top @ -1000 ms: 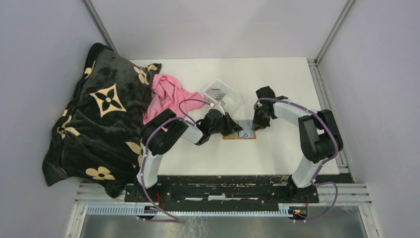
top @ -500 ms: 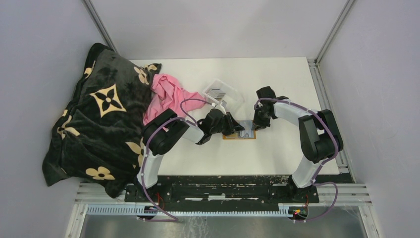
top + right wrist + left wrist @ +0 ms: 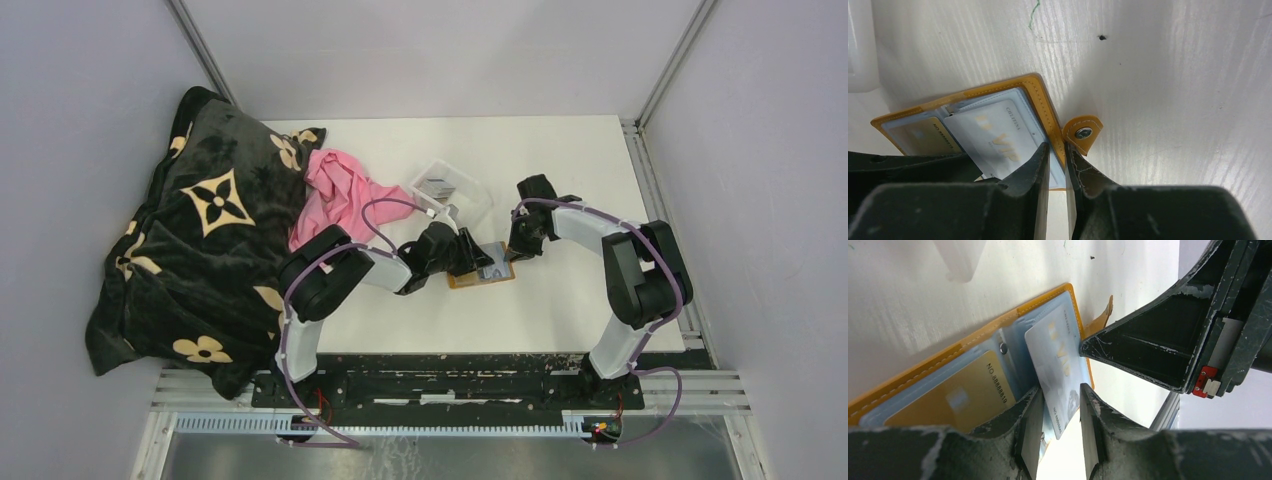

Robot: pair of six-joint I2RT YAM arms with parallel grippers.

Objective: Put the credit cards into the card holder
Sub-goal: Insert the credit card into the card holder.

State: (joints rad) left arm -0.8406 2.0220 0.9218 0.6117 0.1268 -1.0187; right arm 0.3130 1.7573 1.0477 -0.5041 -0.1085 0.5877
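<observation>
Card holder (image 3: 485,275): orange, lying open with the clear pockets up, about the middle of the counter (image 3: 560,160) and a little nearer the near edge than the far one. Snap tab (image 3: 1082,132) sticks out from its right-hand rim. Gold card (image 3: 955,400) sits inside the pocket of the panel away from the tab. Credit card (image 3: 1055,350), pale blue with "VIP" lettering, lies slanted across the panel next to the tab; cannot tell how far it is inside the pocket. Left gripper (image 3: 1059,390) partly open and opening, the outer end of that credit card between its fingers but not gripped. Right gripper (image 3: 1057,147) nearly closed, fingers astride the holder's rim just beside the snap tab, orange edge between them. In the left wrist view one right fingertip comes up to the pale card's long edge, touching or just beside it. Clear plastic tray (image 3: 452,188) beyond the holder toward the far edge, small dark things in it. Pink cloth (image 3: 335,195) left of the tray; dark flower-patterned blanket (image 3: 190,240) heaped over the left edge
</observation>
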